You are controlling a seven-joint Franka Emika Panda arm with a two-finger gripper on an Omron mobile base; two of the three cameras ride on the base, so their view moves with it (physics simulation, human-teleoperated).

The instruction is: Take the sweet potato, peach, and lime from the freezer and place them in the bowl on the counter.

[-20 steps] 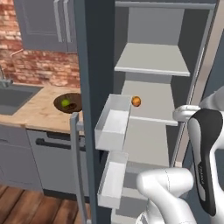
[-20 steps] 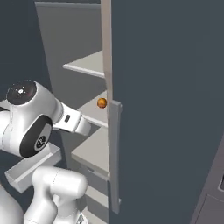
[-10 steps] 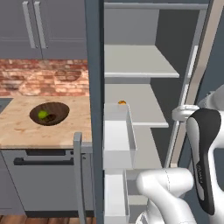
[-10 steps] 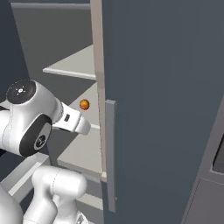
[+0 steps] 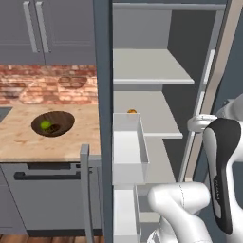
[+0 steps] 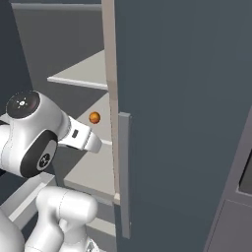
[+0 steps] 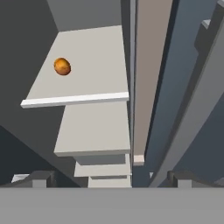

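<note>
The peach (image 7: 62,66) lies alone on a pale shelf of the open freezer (image 5: 147,66), toward the back left. The right base view shows the peach (image 6: 94,117) just beyond my white hand. From the left base view a door bin half hides the peach (image 5: 132,111). My gripper (image 7: 111,178) is open and empty, pointed into the freezer, well short of the peach. The bowl (image 5: 64,118) sits on the counter (image 5: 19,142) with the lime (image 5: 45,125) in it. I cannot make out the sweet potato against the dark wood.
White door bins (image 5: 126,152) jut out in front of the shelves. The freezer door (image 6: 187,123) with its long grey handle (image 6: 124,172) stands close on my right. Grey wall cabinets (image 5: 42,28) hang above a brick backsplash.
The base turned during the first half second, so the whole scene shifted in both base views, then held steady. The peach has stayed on its shelf. The gripper has stayed open.
</note>
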